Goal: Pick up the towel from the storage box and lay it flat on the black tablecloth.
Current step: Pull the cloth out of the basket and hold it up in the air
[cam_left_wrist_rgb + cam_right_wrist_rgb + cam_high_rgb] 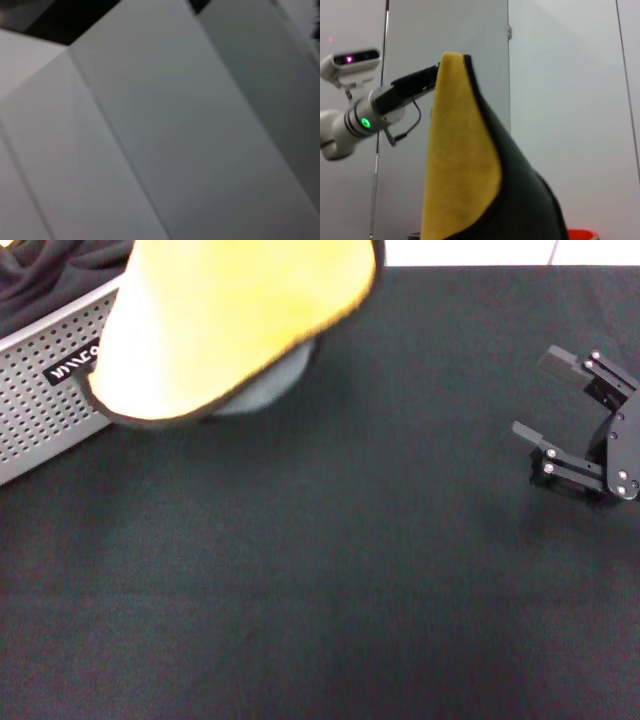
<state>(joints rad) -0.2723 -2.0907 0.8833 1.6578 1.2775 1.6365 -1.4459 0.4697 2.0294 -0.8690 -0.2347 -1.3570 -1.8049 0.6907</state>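
Your towel (215, 315) hangs closest to the head camera, yellow face out, pinched at its top corner by the left gripper (436, 75) (hanging vertically), above the storage box (45, 405) edge and black tablecloth (330, 570). Right gripper (560, 420) sits spread wide, well apart.

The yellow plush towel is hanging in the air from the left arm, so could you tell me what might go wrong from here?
1. The yellow-orange plush towel hangs folded from one corner at the left gripper, so it may land creased on the black tablecloth.
2. Its lower edge hangs near the grey perforated storage box and might snag the rim.
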